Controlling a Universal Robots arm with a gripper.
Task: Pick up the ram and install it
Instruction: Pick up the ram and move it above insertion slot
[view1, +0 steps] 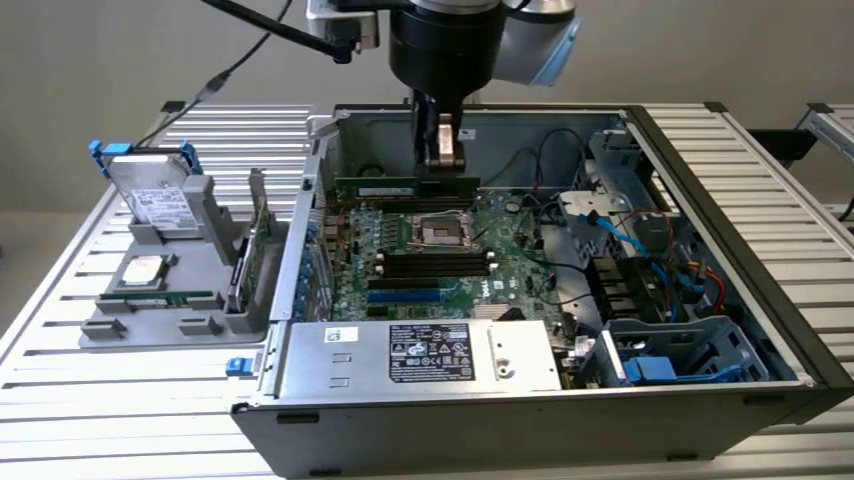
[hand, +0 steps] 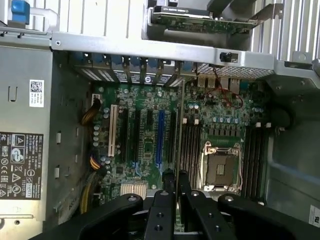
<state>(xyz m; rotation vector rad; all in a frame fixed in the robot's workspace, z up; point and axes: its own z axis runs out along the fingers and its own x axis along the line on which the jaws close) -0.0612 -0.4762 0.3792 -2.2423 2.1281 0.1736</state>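
Gripper (view1: 441, 168): nearly closed, I pinch the ram (view1: 387, 188) by its top edge.
Ram: level, over the motherboard (view1: 454, 265), near the memory slots (hand: 190, 145).
Care: I judge square alignment matters, with even pressure.

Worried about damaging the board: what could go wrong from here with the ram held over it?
The gripper holds the ram near one end, so it may tilt or twist when pressed. It hangs close to the bare CPU socket; a slip might strike it. Black cables run beside the gripper and could snag.
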